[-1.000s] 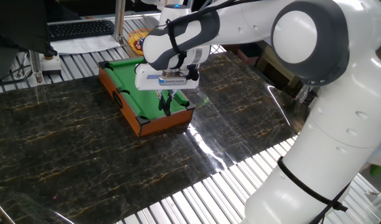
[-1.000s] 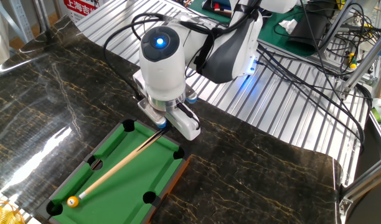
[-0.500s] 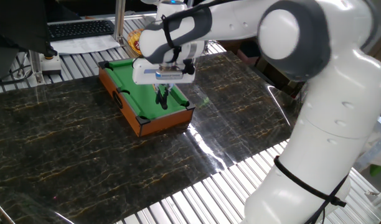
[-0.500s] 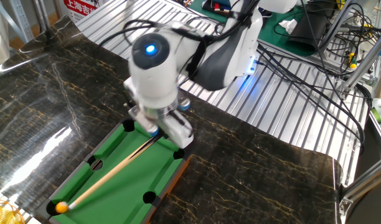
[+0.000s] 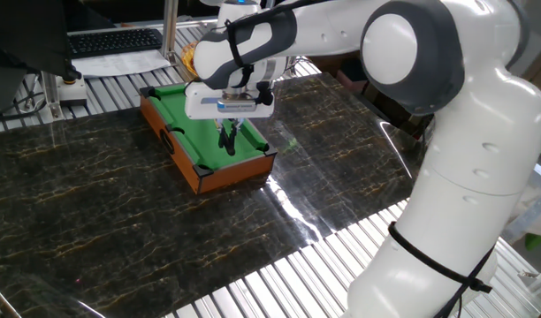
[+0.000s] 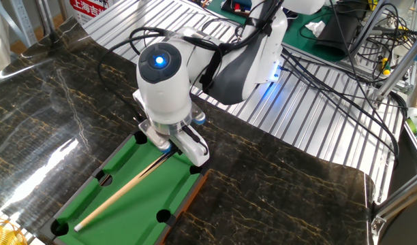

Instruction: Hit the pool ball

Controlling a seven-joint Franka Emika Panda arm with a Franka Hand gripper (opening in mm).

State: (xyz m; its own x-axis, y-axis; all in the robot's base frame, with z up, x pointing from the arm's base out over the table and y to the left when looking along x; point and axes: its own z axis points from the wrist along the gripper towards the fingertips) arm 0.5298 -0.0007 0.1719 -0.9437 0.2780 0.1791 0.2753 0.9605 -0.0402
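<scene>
- We see a dark marbled tabletop (image 5: 94, 203); a toy pool table (image 6: 130, 204) near its far edge
- Our gripper (image 5: 228, 141) clamps the wooden cue (image 6: 120, 195); cables beyond

This is a robotics lab bench, no question. A white robot arm (image 5: 447, 132) with a glowing blue status light stands over a dark marble-patterned tabletop (image 5: 94, 203) bordered by ribbed aluminium panels (image 6: 317, 129). Bundles of black cables (image 6: 351, 75) trail across the metal behind it. A computer keyboard (image 5: 116, 41) sits at the back of the bench, and on the dark top there's a toy pool table (image 5: 204, 141) with green felt, plainly a test prop.
</scene>
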